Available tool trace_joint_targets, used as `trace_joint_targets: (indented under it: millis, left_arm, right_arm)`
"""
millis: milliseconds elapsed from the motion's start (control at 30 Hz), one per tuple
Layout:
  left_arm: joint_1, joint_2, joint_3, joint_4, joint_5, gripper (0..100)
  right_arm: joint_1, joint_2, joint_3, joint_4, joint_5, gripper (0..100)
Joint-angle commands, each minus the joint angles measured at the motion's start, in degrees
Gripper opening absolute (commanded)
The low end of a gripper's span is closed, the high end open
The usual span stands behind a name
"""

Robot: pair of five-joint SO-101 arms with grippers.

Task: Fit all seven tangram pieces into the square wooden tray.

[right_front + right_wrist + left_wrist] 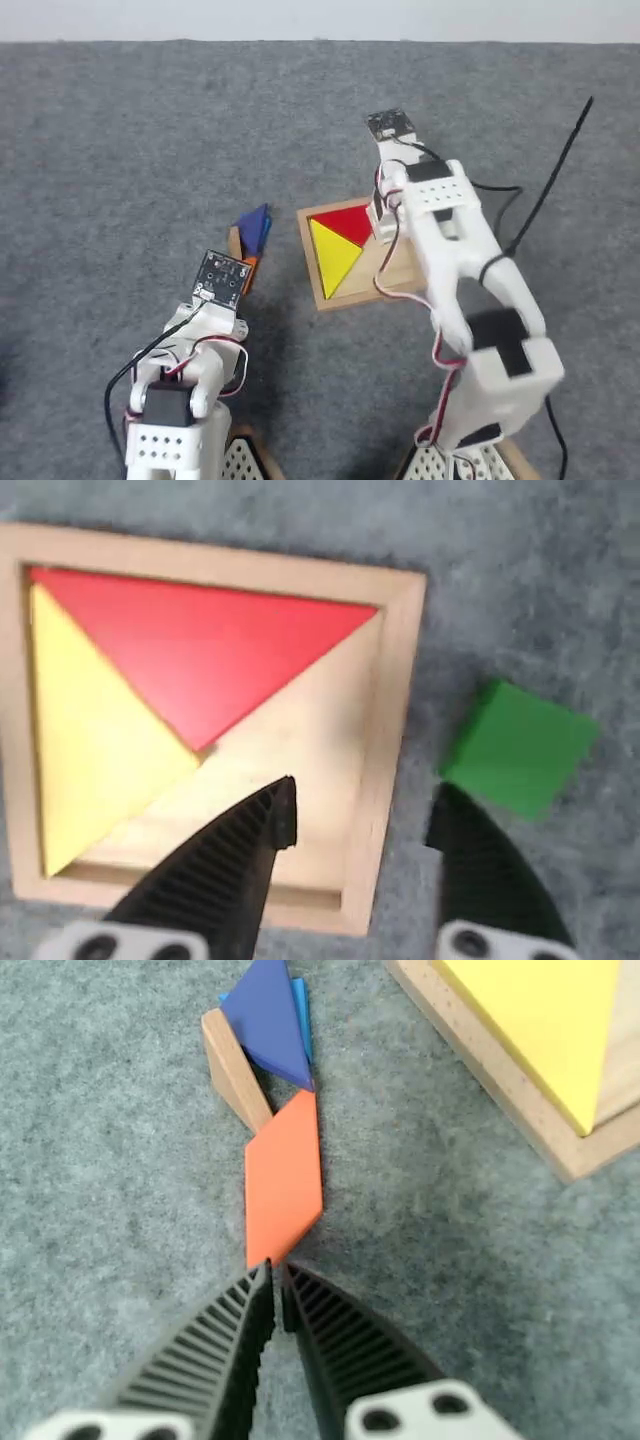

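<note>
We see, from our right wrist view, a green square (520, 748) beside the tray (397, 680), the right tool (365, 792) open astride its rim; the left tool (272, 1272) sits closed at the orange parallelogram (285, 1180).

left gripper (277, 1272) fingers together | tips at orange parallelogram (285, 1180) corner

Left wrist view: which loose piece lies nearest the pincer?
The orange parallelogram; its corner sits at the left pincer, while the blue triangle and wooden piece lie beyond.
</note>
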Motion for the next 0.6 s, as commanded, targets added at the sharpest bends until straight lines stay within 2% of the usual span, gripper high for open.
trace_joint_targets:
  millis: [0, 233, 333, 433, 567]
  left_arm:
    - [-0.2, -1.0, -0.7, 0.2, 0.4, 2]
    - [0.1, -1.0, -0.7, 0.2, 0.7, 2]
    - [3.0, -1.0, -0.7, 0.2, 0.7, 2]
    - [7.3, -1.0, -0.7, 0.2, 0.6, 2]
    - [13.1, -1.0, -0.7, 0.2, 0.5, 2]
  right_arm:
    - [-0.6, -10.6, 3.3, -1.0, 0.1, 25.3]
    - [-0.1, -31.3, 22.8, -8.7, -2.3, 25.2]
    - [1.6, -38.2, 30.8, -9.5, -2.3, 24.3]
    - [6.6, -43.6, 36.0, -9.6, -2.2, 15.4]
    - [18.1, -47.7, 39.1, -9.9, 0.9, 5.6]
